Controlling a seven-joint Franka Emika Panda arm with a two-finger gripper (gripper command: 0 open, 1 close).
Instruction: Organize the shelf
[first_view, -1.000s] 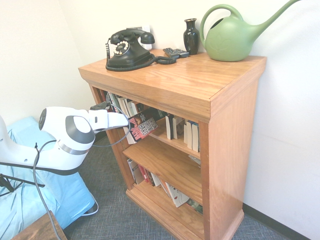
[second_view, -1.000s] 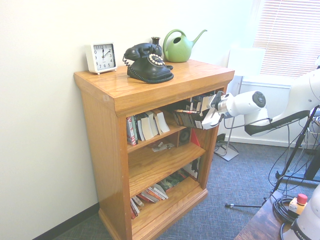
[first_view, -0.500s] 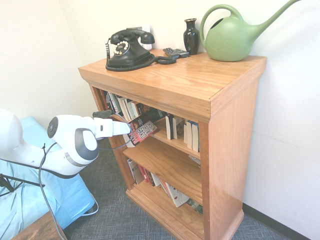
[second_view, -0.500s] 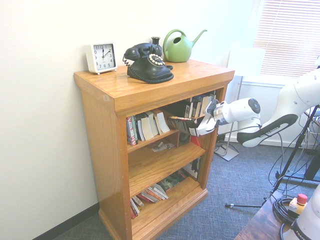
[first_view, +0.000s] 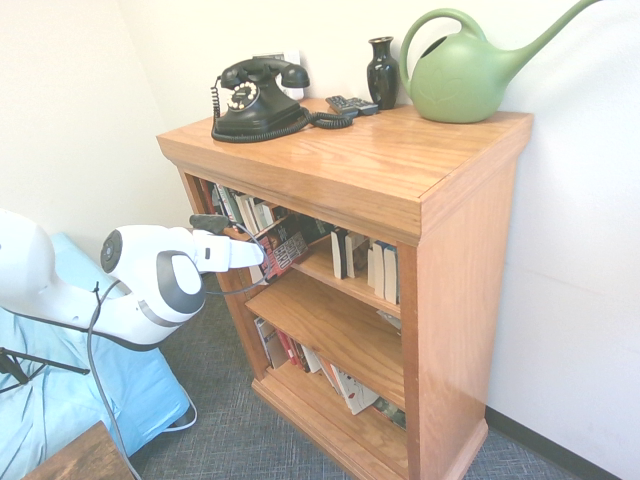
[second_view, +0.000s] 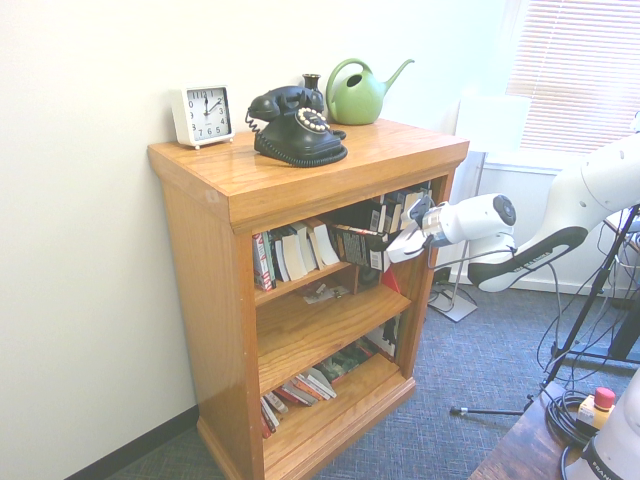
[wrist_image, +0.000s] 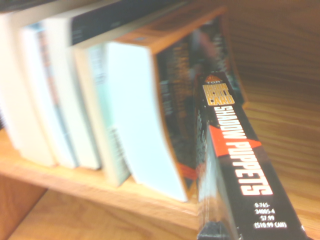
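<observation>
The shelf (first_view: 400, 170) is an orange-brown wooden bookcase with a thick top and three tiers; it also fills the second exterior view (second_view: 300, 175). My gripper (first_view: 260, 249) reaches into the top tier from the front and is shut on a paperback book (first_view: 285, 248) with a black and red cover. From the other side, the gripper (second_view: 402, 244) holds the book (second_view: 358, 240) tilted at the tier's open middle. Close up, its black spine (wrist_image: 235, 170) reads "Shadow Puppets" and lies beside a row of leaning paperbacks (wrist_image: 100, 110) on the board.
A black telephone (first_view: 255, 100), a dark vase (first_view: 382, 70), a remote (first_view: 350, 104), a green watering can (first_view: 465, 70) and a white clock (second_view: 205, 113) stand on top. More books (first_view: 372, 265) fill the top tier's right; others slump in the bottom tier (first_view: 305, 355).
The arm has dropped a little and pushed the held book further into the top tier, toward the row of paperbacks. The book stays in the grip.
</observation>
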